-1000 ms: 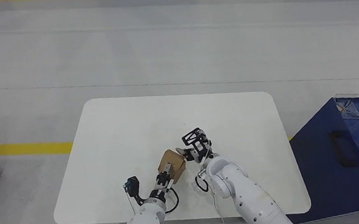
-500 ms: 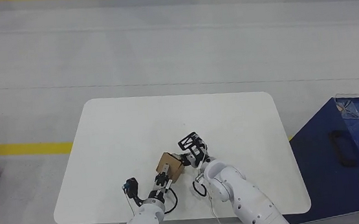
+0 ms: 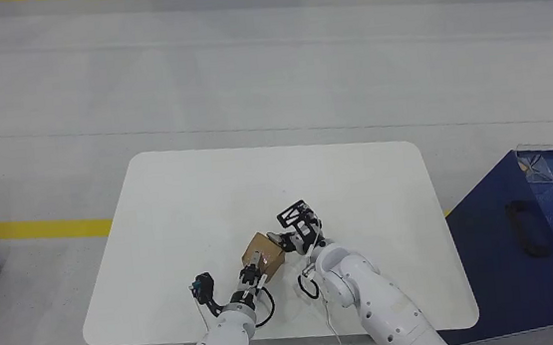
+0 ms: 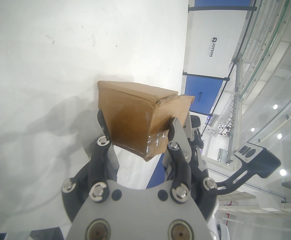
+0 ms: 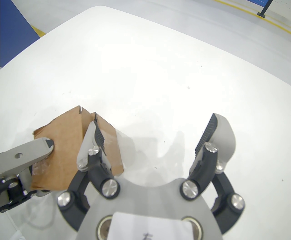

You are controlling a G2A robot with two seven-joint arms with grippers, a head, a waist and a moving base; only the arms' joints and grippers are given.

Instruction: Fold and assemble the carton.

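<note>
A small brown carton (image 3: 262,251), creased and patched with clear tape, is held just above the white table (image 3: 208,189) near its front edge. My left gripper (image 3: 252,272) is shut on it from the front. In the left wrist view the left gripper (image 4: 138,127) has one finger on each side of the carton (image 4: 134,113). My right gripper (image 3: 297,226) stands open right beside the carton. In the right wrist view the right gripper (image 5: 154,131) has one finger lying against the carton (image 5: 66,141) and nothing between its fingers.
The table's back half and left side are bare white surface. A dark blue structure (image 3: 533,238) stands off the table's right edge. The front edge of the table lies close behind both arms.
My right gripper has moved a little left, closing up against the carton. The carton has hardly moved in the left gripper's hold.
</note>
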